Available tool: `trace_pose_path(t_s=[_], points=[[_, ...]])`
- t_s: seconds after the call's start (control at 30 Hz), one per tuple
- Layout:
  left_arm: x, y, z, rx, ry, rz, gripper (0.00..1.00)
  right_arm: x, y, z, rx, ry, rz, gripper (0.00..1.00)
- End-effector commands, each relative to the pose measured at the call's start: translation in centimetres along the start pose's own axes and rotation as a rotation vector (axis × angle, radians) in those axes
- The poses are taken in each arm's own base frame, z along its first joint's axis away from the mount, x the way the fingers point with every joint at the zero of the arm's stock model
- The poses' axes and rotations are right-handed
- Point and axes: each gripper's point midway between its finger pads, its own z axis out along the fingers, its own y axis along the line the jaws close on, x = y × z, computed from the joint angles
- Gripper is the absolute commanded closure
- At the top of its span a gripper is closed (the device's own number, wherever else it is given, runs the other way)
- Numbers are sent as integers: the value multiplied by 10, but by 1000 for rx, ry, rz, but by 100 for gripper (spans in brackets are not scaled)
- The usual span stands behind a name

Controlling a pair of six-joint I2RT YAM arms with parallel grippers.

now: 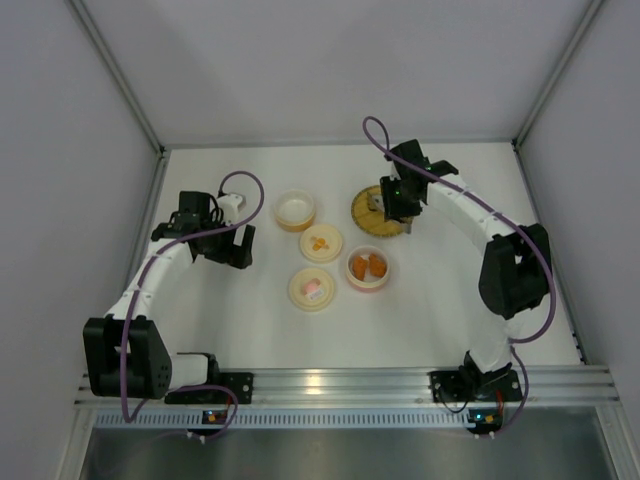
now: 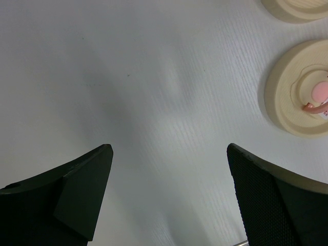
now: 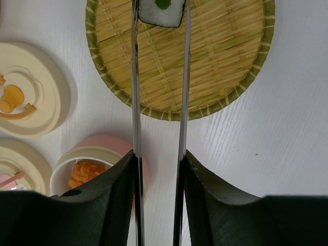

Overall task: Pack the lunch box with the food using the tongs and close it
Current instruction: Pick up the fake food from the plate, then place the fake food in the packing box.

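Note:
My right gripper is shut on the tongs, its fingers pressing the two thin metal arms from outside. The tong tips pinch a white-and-dark food cube with a green centre, over the woven plate. Orange food lies in the pink lunch box bowl, left of and below my fingers. In the top view the right gripper hangs over the woven plate. Off to the left, my left gripper stands open over bare table, holding nothing.
An orange-rimmed bowl sits behind two cream lids, one with an orange mark and one with a pink mark. The pink bowl is to their right. Grey walls enclose the table on three sides.

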Motion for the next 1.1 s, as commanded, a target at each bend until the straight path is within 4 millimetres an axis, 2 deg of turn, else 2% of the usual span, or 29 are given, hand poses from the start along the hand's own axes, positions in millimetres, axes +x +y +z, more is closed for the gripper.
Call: trace_pose_path(t_s=[0.0, 0.2, 0.3, 0.47, 0.57, 0.67, 0.8, 0.87, 0.9, 0.93, 1.07], points=[[-8, 3, 2, -12, -39, 30, 2, -21, 2, -6, -28, -71, 19, 63], [-11, 3, 0, -14, -45, 28, 2, -26, 0, -25, -29, -94, 2, 75], [-12, 4, -1, -18, -49, 28, 2, -33, -1, -42, -32, -131, -32, 82], [-9, 1, 1, -3, -37, 0, 2, -47, 12, -78, -112, -198, -85, 90], [-11, 0, 3, 10, -35, -22, 2, -56, 23, -96, -166, -225, -97, 92], [-19, 0, -1, 37, -59, -53, 2, -66, 41, -108, -213, -253, -130, 92], [-39, 17, -16, 59, -125, -134, 2, -79, 77, -121, -269, -293, -201, 92], [-45, 23, -22, 101, -140, -179, 2, -76, 99, -116, -306, -275, -234, 92], [-44, 25, -24, 108, -135, -193, 2, -80, 108, -119, -319, -288, -245, 92], [-44, 27, -24, 108, -134, -200, 2, -76, 122, -113, -336, -270, -266, 92], [-39, 29, -25, 99, -126, -198, 2, -70, 156, -104, -374, -253, -323, 93]])
